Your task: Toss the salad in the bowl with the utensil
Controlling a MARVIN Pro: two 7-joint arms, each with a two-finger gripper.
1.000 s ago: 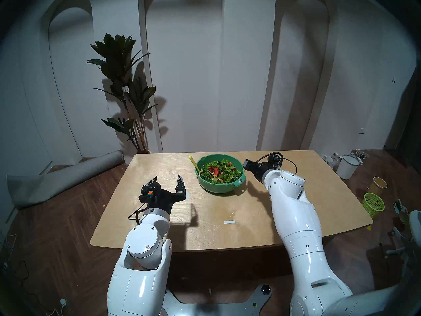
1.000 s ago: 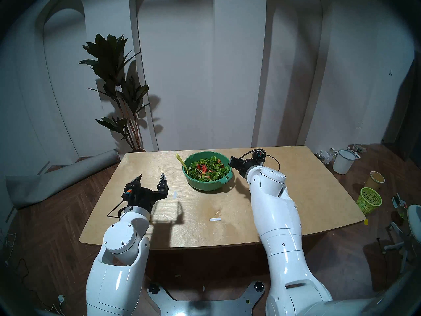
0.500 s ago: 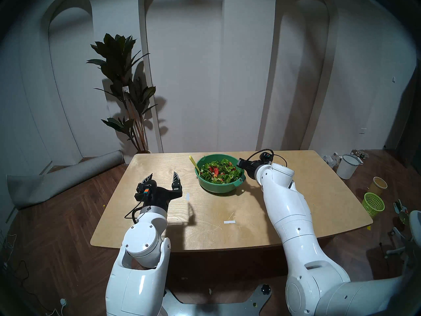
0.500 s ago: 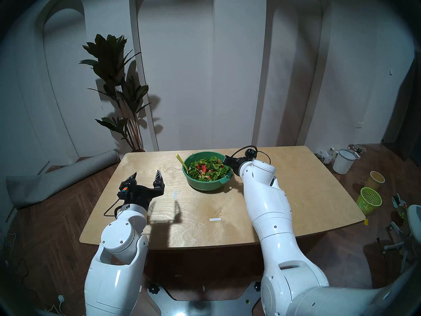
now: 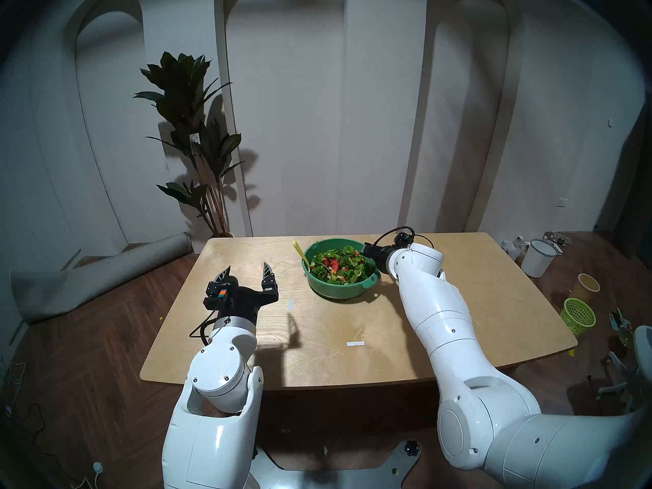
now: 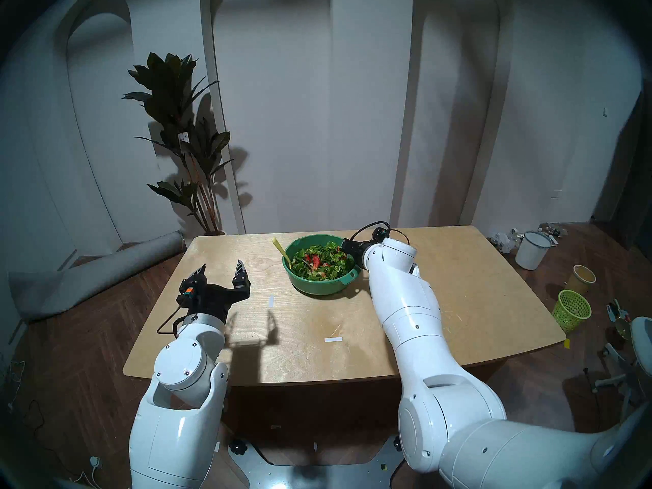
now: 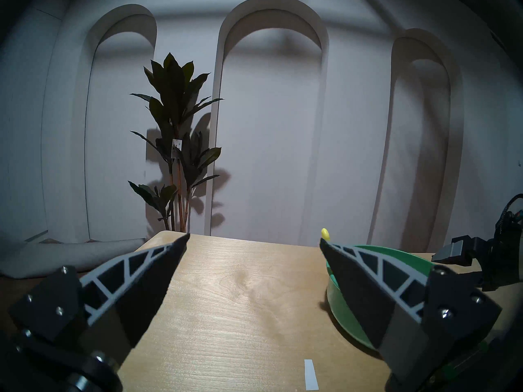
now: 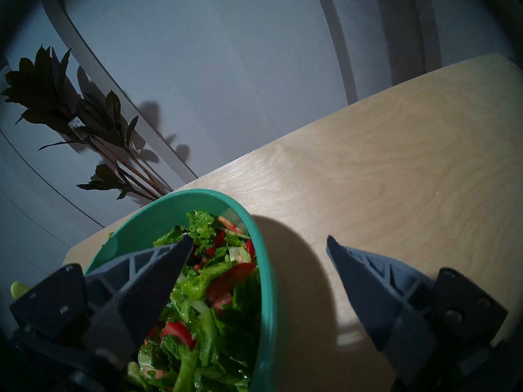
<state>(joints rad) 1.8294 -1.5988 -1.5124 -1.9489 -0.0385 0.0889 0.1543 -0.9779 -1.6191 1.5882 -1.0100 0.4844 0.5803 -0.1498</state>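
Observation:
The teal-green bowl (image 5: 367, 284) stands at the table's far middle, filled with salad (image 5: 338, 266) of green leaves and red tomato pieces. The yellow-green utensil (image 5: 301, 254) leans in the bowl, its handle sticking out over the left rim. My right gripper (image 8: 259, 238) is open and straddles the bowl's right rim (image 8: 264, 269): one finger hangs over the salad (image 8: 209, 292), the other over the table outside. My left gripper (image 5: 247, 267) hovers open and empty over the table, left of the bowl. In the left wrist view the utensil's tip (image 7: 325, 234) shows above the right finger.
Two white tape strips (image 5: 291, 303) (image 5: 355, 343) lie on the wooden table (image 5: 483, 319). A potted plant (image 5: 197, 142) and a rolled mat (image 5: 106, 276) are at the back left. A white bucket (image 5: 538, 259), a yellow cup (image 5: 587, 285) and a lime mesh basket (image 5: 578, 315) stand on the floor at right.
My right arm has swung left, bringing its open gripper from beside the bowl onto its right rim. My left gripper has drifted left, away from the bowl. Bowl and utensil have not moved.

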